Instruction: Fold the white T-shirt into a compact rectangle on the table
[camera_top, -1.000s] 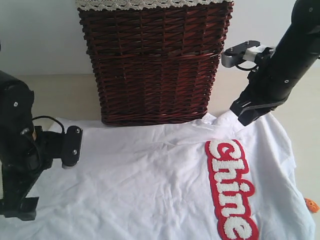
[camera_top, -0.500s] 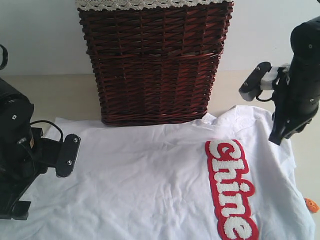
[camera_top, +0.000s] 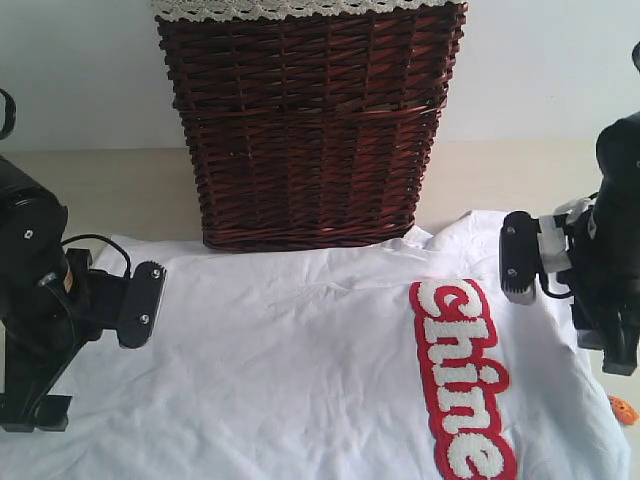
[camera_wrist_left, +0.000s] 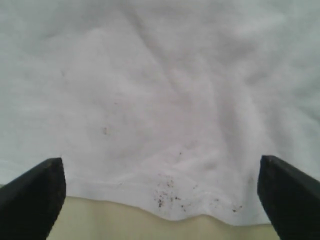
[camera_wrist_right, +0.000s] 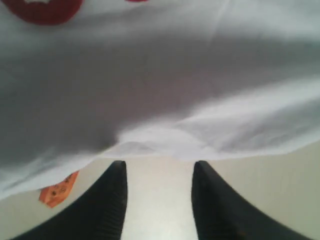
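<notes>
The white T-shirt (camera_top: 300, 360) lies spread flat on the table (camera_top: 110, 190), its red band with white letters (camera_top: 462, 375) running down the right side. My left gripper (camera_top: 35, 412) hangs at the shirt's left edge. In the left wrist view it (camera_wrist_left: 160, 161) is open wide over the speckled hem (camera_wrist_left: 170, 190), holding nothing. My right gripper (camera_top: 620, 360) is at the shirt's right edge. In the right wrist view it (camera_wrist_right: 159, 167) is open over bare table, just short of the shirt's edge (camera_wrist_right: 165, 145).
A tall dark wicker basket (camera_top: 310, 130) with white lace trim stands at the back, touching the shirt's far edge. A small orange tag (camera_top: 622, 408) lies by the shirt's right edge, also in the right wrist view (camera_wrist_right: 57, 190). A white wall is behind.
My right gripper left the shirt's far right corner by the basket and swung right and down to the shirt's right edge. The left arm shifted only slightly.
</notes>
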